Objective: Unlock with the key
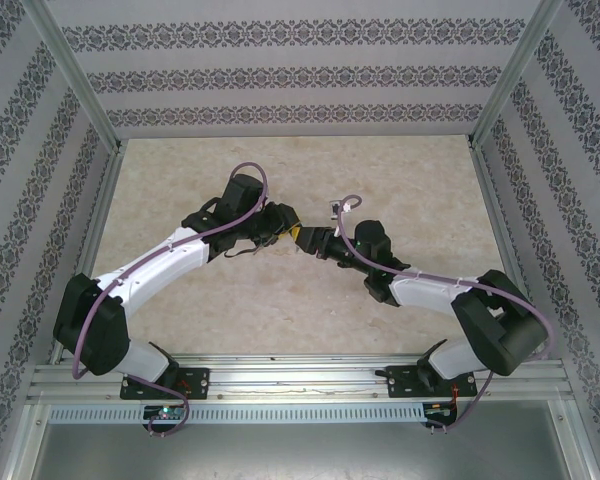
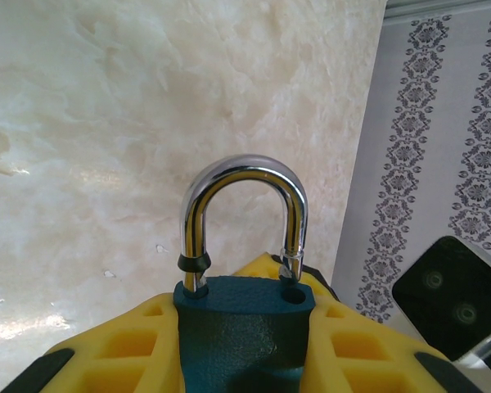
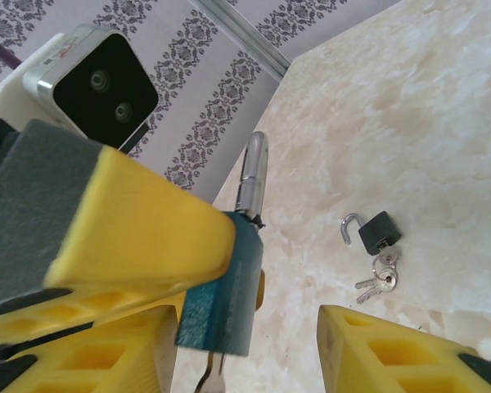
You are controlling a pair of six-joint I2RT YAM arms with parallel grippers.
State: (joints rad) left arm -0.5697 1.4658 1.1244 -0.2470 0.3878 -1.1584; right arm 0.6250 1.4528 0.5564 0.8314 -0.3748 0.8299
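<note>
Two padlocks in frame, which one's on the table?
The black padlock, lying flat with its shackle swung open and keys at its base. The teal padlock is off the table, clamped in the left tool.

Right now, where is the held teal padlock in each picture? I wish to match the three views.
Left wrist: teal padlock bottom centre, shackle up, clamped between the yellow fingers of the left gripper.
Right wrist: teal padlock lower centre-left, seen edge-on.
Top external: mid-table, where left gripper and right gripper meet; too small to tell apart.
Shared landmark: the patterned wall, at right, upper left and all round respectively.
</note>
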